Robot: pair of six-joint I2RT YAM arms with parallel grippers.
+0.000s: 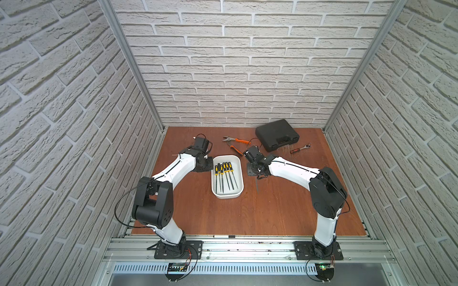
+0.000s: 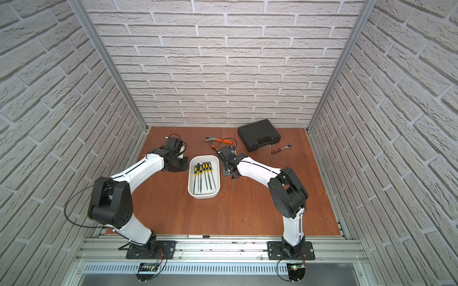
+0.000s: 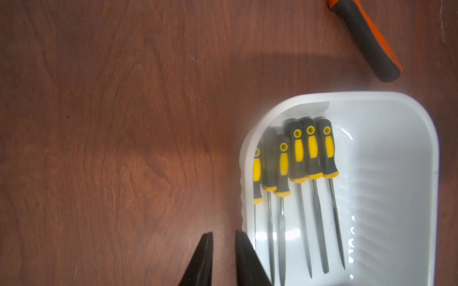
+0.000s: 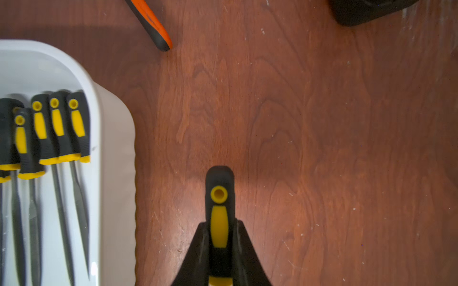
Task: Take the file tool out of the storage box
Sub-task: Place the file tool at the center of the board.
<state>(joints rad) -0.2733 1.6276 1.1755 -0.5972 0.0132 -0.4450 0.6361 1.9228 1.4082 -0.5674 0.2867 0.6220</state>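
Grips the file tool (image 4: 219, 195) with the right gripper (image 4: 220, 226), jaws pressed tight against both sides of its black-and-yellow handle. Points the handle's butt toward the far wall and the grey blade (image 1: 257, 184) back toward the arm bases. Holds it outside the storage box (image 4: 116, 148), over bare table (image 4: 322, 123) just beside the box's right long wall. Cannot tell whether the blade tip touches the wood. Has that white wall between the held tool and six more files (image 1: 223, 173), which lie side by side inside. Shows their handles toward the far end, gathered on the box's left side.

Hangs the left gripper (image 3: 224, 237) on the opposite side, just beside the box's left long wall. Shows its fingers a narrow gap apart, with nothing between them.

Finds orange-handled pliers (image 1: 235, 144) lying on the table just past the box's far end, one handle ending near the box's far right corner. Finds a black tool case (image 1: 277, 135), shut, farther back on the right. Finds a ratchet wrench (image 1: 300, 147) near the case's front corner.
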